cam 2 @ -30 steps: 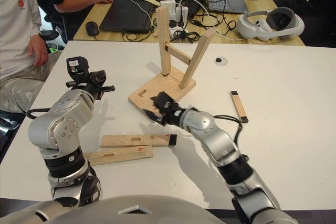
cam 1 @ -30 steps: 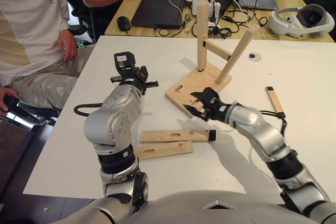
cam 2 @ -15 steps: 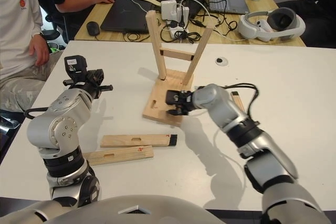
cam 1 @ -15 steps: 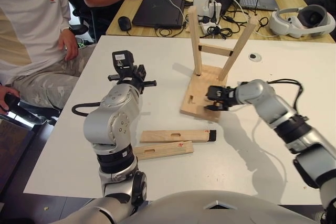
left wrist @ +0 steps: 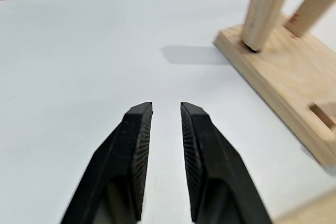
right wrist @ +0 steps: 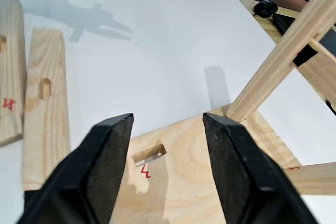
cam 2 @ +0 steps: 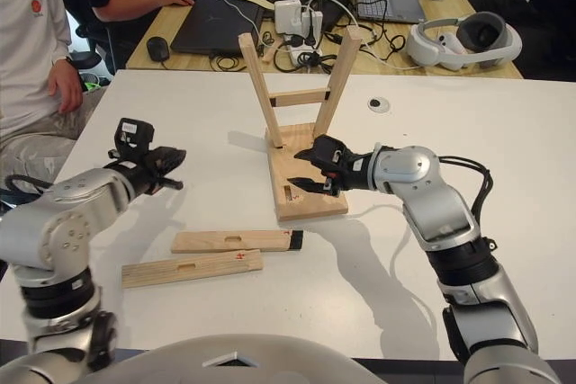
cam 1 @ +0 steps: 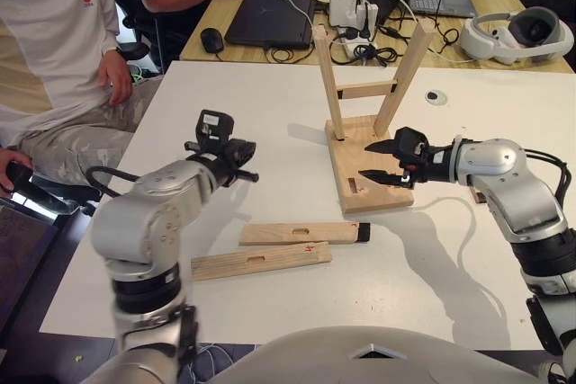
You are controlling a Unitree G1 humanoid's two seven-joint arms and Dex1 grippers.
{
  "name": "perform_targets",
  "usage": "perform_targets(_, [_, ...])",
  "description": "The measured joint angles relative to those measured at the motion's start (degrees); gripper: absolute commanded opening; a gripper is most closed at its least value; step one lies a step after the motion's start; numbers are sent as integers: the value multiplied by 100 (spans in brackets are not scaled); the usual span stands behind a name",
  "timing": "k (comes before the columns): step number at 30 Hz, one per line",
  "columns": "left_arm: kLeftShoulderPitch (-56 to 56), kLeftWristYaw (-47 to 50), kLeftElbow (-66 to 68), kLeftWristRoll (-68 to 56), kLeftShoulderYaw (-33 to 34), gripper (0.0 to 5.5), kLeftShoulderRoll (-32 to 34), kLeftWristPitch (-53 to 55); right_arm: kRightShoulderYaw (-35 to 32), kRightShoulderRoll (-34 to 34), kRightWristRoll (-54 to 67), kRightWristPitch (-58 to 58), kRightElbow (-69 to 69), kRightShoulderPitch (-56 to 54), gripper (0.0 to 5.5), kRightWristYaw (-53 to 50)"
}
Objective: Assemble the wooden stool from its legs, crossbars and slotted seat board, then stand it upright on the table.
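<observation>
The slotted seat board (cam 1: 373, 188) lies flat on the white table. Two legs (cam 1: 326, 78) (cam 1: 404, 65) stand up from its far end, joined by a crossbar (cam 1: 365, 90). My right gripper (cam 1: 364, 159) hovers open just over the board, its fingers (right wrist: 107, 166) on either side of a free slot (right wrist: 149, 152). Two loose legs lie side by side nearer me: one with a black end (cam 1: 303, 233), one plain (cam 1: 261, 261). My left gripper (cam 1: 252, 166) hangs over bare table left of the board, open by a narrow gap (left wrist: 166, 109) with nothing in it.
A desk behind the table carries laptops (cam 1: 270, 15), a mouse (cam 1: 211, 40), a power strip with cables (cam 1: 351, 8) and a headset (cam 1: 517, 35). People sit at the left. A round cable hole (cam 1: 436, 96) lies right of the stool.
The seat board with its legs has turned and slid right, its long side now pointing toward me. My right gripper has let go of it and opened. My left arm has lowered and drawn back a little.
</observation>
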Motion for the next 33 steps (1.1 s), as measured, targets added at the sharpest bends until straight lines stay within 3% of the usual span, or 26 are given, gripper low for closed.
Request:
perform_targets(5, [828, -2591, -709, -1701, 526, 101, 1704, -94, -1224, 427, 1025, 882, -1024, 880, 248, -896])
perform_targets(8, [1175, -3126, -1094, -2145, 435, 101, 2057, -286, -1853, 922, 1686, 1346, -1444, 1020, 248, -1606])
perform_targets(12, [1264, -3334, -1394, -2275, -439, 101, 2368, -609, -2000, 1441, 2145, 1684, -2154, 1627, 248, -2400])
perform_targets(17, [944, -3521, -1247, -1441, -1791, 101, 2870, -1408, -1922, 1862, 2563, 1823, -2607, 1646, 248, -3041])
perform_targets(23, [687, -4064, -234, 410, -3419, 101, 3625, -2875, -2033, 1838, 2833, 1867, -2615, 1466, 248, -3323])
perform_targets(33, [-82, -4365, 2032, 2684, -4033, 101, 3675, -4605, -2012, 1516, 2820, 1836, -2246, 1152, 248, -3470])
